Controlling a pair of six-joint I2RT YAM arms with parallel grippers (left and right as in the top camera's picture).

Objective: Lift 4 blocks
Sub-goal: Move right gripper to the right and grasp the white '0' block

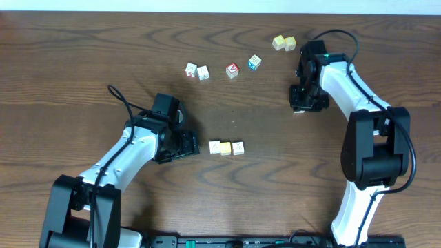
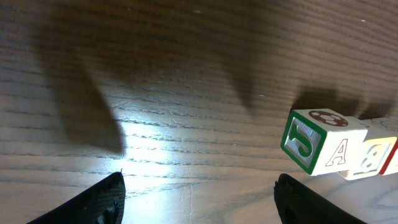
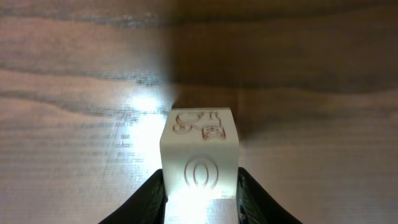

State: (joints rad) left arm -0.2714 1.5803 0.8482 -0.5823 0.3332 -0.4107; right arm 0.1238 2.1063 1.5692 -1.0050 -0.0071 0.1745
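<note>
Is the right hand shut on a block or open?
Shut on one: the right hand presses both fingers against the cream block.

- The overhead camera looks straight down on the whole table (image 1: 83, 41) from far off, with both arm bases at 6 o'clock of its frame.
- The left wrist camera sits low over the wood and looks steeply down at it past the left gripper (image 2: 200, 202) at 6 o'clock. The row of blocks (image 2: 339, 146) is close, at 3 o'clock.
- The right wrist camera is nearest, with the cream block (image 3: 199, 152) from centre to 6 o'clock, inside the right gripper (image 3: 200, 196).
- The overhead view shares that row, just below its centre.
</note>
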